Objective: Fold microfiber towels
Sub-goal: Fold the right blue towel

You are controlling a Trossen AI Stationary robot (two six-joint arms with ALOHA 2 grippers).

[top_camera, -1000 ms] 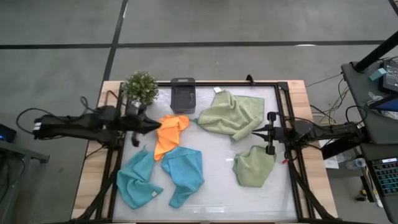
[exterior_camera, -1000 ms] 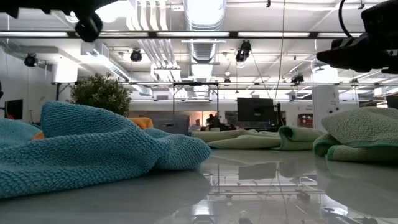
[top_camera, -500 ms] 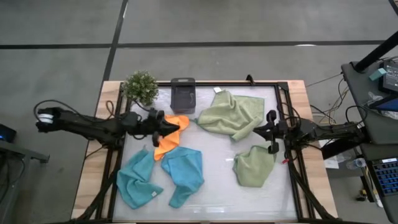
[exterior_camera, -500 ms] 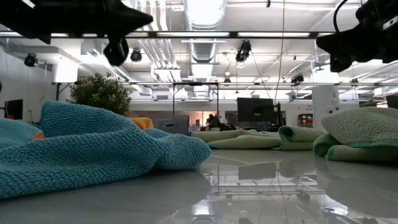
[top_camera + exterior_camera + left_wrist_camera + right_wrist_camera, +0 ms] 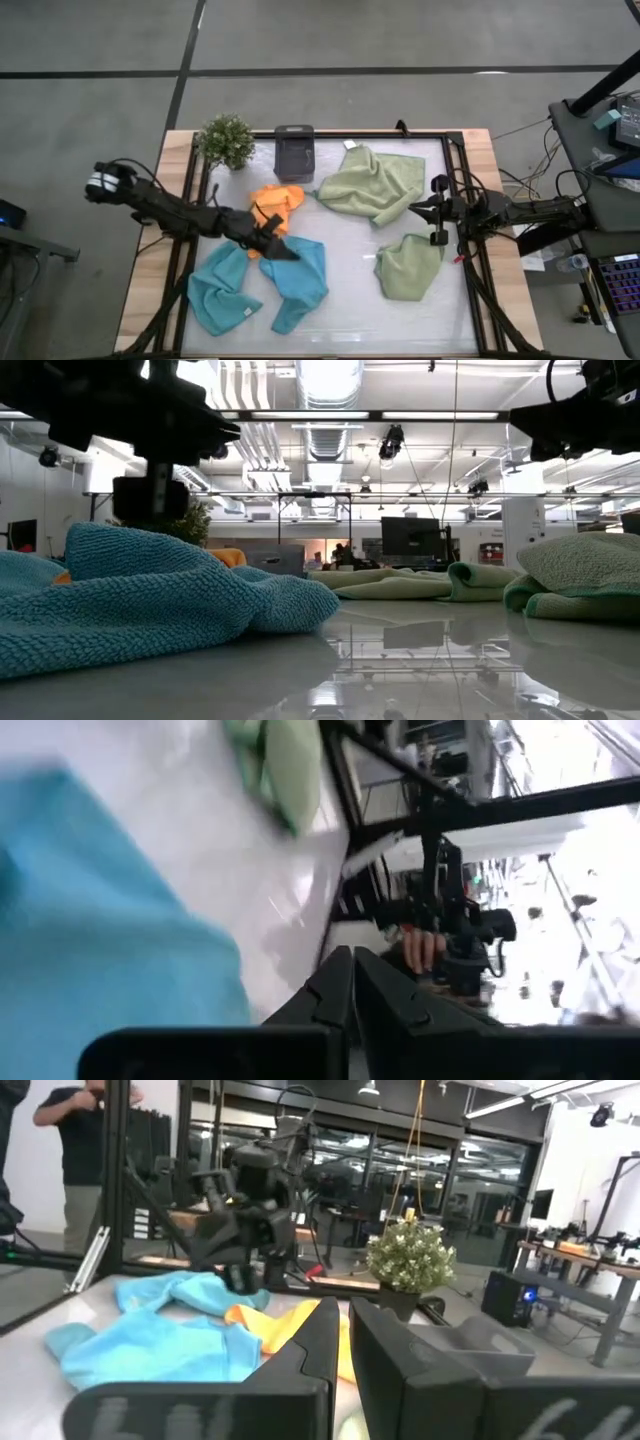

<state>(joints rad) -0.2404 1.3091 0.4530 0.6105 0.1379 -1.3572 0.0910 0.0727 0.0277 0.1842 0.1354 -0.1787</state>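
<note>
White table at frame centre, bearing five microfiber towels: large sage green towel at upper centre-right, smaller sage green towel at lower right, two light blue towels at lower left, one beside the other, and orange towel just above them. Potted plant and dark grey box along the upper edge. Left gripper, fingers closed and empty, sits over the meeting of the orange and blue cloths. Right gripper, fingers closed and empty, hovers at the right edge between the green towels.
</note>
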